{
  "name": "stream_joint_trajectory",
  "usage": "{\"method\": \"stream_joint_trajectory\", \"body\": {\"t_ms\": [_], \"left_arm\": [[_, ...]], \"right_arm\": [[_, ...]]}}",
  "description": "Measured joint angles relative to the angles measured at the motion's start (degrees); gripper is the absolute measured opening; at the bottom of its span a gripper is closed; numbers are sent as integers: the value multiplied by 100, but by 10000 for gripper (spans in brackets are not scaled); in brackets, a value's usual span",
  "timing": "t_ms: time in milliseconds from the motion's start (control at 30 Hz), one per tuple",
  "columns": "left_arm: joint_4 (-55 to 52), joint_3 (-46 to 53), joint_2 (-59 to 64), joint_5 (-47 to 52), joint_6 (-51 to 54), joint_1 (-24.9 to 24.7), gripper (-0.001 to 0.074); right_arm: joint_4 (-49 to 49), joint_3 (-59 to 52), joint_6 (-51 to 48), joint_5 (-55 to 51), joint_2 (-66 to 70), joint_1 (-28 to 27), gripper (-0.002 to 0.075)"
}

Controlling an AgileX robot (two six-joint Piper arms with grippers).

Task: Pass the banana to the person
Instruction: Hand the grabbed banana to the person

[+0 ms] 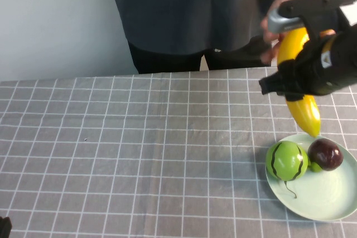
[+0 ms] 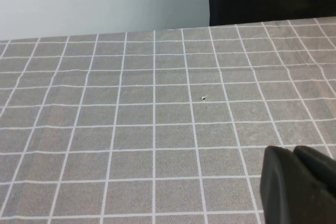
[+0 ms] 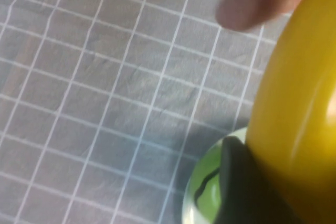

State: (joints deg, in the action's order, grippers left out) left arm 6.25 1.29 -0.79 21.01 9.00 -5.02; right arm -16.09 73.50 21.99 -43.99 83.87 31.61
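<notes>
Right gripper (image 1: 304, 62) clamps the banana (image 1: 304, 112), its tip hanging toward six o'clock, the person's hand (image 1: 284, 9) at twelve; left gripper (image 2: 299, 184) hovers low, fingers together.
</notes>
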Motion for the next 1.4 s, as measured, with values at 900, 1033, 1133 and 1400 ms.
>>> {"method": "stream_joint_trajectory", "body": {"t_ms": [900,1033,1133,1400], "left_arm": [[0,0,0,0,0,0,-5],[0,0,0,0,0,0,-4],[0,0,0,0,0,0,-5],[0,0,0,0,0,0,-4]], "right_arm": [[-81,10,57,82,94,0,534],[-229,0,239,-258,-105,109,539],[-497,0,560,-832,-477,291,533],[-550,0,444,-3020,-1783,637,143]]}}
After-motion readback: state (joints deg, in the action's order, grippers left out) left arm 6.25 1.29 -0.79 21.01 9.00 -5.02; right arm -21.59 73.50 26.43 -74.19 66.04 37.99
